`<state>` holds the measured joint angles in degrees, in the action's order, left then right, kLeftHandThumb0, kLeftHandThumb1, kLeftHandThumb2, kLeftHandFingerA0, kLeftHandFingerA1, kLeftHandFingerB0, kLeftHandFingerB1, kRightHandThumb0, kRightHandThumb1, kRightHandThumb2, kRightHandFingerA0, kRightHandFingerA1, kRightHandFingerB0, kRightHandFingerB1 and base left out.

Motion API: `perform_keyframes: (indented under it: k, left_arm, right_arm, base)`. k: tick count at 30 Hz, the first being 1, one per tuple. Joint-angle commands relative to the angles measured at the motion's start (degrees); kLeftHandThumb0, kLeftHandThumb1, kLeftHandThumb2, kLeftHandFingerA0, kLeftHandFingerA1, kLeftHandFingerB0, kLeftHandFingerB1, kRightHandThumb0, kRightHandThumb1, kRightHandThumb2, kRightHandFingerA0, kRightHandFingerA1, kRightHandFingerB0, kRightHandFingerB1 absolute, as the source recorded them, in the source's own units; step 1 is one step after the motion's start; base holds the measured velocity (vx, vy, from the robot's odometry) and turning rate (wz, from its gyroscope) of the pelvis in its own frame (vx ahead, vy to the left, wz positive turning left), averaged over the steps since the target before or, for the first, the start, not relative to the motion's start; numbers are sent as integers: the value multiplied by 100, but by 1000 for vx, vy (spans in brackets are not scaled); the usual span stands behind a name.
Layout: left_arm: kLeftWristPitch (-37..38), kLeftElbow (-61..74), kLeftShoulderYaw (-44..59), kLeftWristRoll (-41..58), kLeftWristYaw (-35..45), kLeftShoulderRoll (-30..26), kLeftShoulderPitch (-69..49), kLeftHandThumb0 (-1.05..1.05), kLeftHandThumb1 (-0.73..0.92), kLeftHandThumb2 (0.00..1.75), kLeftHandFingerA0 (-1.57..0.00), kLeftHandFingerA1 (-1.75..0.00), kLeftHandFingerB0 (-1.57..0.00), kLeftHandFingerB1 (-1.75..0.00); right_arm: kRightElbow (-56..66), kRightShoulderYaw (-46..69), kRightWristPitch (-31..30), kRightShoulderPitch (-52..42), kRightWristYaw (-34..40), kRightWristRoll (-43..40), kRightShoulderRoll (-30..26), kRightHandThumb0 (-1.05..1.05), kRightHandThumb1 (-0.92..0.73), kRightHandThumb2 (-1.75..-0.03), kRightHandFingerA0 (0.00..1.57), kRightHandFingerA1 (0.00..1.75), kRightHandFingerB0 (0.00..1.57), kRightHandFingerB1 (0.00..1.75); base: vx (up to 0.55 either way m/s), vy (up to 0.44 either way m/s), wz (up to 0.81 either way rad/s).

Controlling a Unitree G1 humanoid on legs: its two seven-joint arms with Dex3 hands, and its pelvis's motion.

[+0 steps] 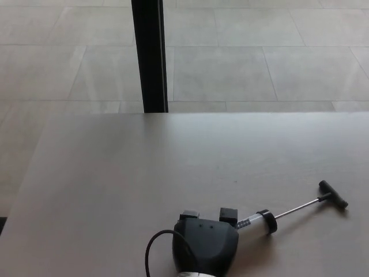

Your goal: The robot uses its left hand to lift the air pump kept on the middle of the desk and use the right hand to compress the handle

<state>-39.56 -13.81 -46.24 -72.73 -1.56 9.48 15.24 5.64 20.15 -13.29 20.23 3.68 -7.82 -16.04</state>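
The air pump [256, 220] lies slanted near the desk's front edge. It has a clear barrel with a black cap, a thin metal rod and a black T-handle [333, 195] pointing to the far right. My left hand [204, 245] comes in at the bottom centre, its back toward the camera. Its fingers [228, 215] are closed over the barrel's near end, which is hidden under the hand. The rod is pulled out to its full length. My right hand does not show.
The pale wooden desk [144, 167] fills the lower half of the view, with its far edge across the middle. Behind it a black post [149, 55] rises from the tiled floor. A black cable [154, 249] loops from the left wrist.
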Motion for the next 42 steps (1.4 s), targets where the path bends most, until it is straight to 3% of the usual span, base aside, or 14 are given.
perform_keyframes:
  k: [1, 5, 8, 13, 14, 15, 16, 21, 22, 23, 25, 27, 33, 42]
  left_arm:
    - [353, -29, 292, 670, -406, 182, -218, -19, 76, 89, -78, -175, -66, -95]
    - [451, 5, 421, 809, -429, 173, -172, -21, 79, 91, -79, -175, -65, -97]
    - [300, -41, 370, 775, -219, 179, -151, -25, 77, 90, -78, -175, -67, -127]
    - [164, -150, 353, 846, -88, 214, -135, -24, 77, 89, -77, -175, -67, -118]
    - [210, -87, 304, 814, -57, 105, -168, -23, 79, 81, -79, -165, -67, -104]
    - [227, -60, 280, 804, -44, 57, -181, -23, 79, 81, -79, -165, -67, -104]
    - [439, -28, 345, 912, -260, -29, -226, -21, 75, 86, -88, -175, -67, -108]
    - [798, 54, 497, 1102, -528, -235, -337, -22, 75, 97, -77, -175, -68, -113]
    - [886, 168, 516, 1099, -516, -388, -391, -24, 81, 83, -85, -175, -66, -110]
    - [888, 258, 514, 1072, -453, -456, -406, -33, 85, 74, -84, -174, -66, -111]
    - [920, 434, 516, 1081, -262, -622, -448, -27, 88, 74, -76, -165, -65, -102]
    - [1423, 785, 695, 1282, -391, -1037, -452, -19, 76, 90, -75, -175, -51, -158]
    - [1796, 1619, 999, 1250, -439, -1624, -231, -12, 63, 112, -82, -175, -52, -170]
    - [1715, 2087, 1214, 1241, 73, -1769, -89, -13, 61, 111, -86, -175, -72, -112]
  right_arm:
    - [45, 7, 32, 18, 58, 26, 6, -71, -69, -93, 40, 67, 48, 53]
    - [-5, 20, 1, 87, 94, 23, 9, -65, -88, -66, 42, 64, 52, 42]
    - [14, 20, 7, 93, 114, 5, 50, -65, -88, -66, 42, 64, 51, 43]
    - [4, 19, 13, 99, 86, -16, 58, -64, -88, -66, 40, 66, 50, 42]
    - [-5, -8, 32, 53, 59, -4, 65, -60, -71, -110, 42, 69, 35, 54]
    - [-8, -20, 40, 33, 47, 1, 67, -60, -71, -110, 42, 69, 35, 54]
    - [-45, -36, 89, 7, 18, 11, 63, -65, -89, -67, 38, 66, 44, 41]
    - [-126, -54, 165, -94, 9, -8, 126, -66, -88, -67, 39, 66, 45, 41]
    - [-97, -57, 119, -163, 2, -46, 175, -64, -72, -111, 42, 70, 35, 54]
    - [-103, -58, 115, -185, 13, -36, 184, -66, -88, -66, 39, 67, 46, 41]
    - [-120, -51, 148, -271, 2, -41, 223, -65, -88, -66, 39, 66, 46, 41]
    - [-84, -7, 111, -369, -8, -63, 223, -65, -88, -67, 40, 66, 47, 42]
    - [-56, -13, -101, -507, -26, -111, 234, -60, -88, -66, 42, 68, 48, 42]
    - [-112, -200, -312, -583, -278, -145, 164, -70, -91, -67, 40, 57, 44, 39]
  base:
    - [0, 0, 0]
    - [0, 0, 0]
    - [0, 0, 0]
    - [0, 0, 0]
    - [0, 0, 0]
    - [0, 0, 0]
    - [0, 0, 0]
    - [0, 0, 0]
    - [0, 0, 0]
    - [0, 0, 0]
    - [0, 0, 0]
    - [0, 0, 0]
    - [0, 0, 0]
    - [0, 0, 0]
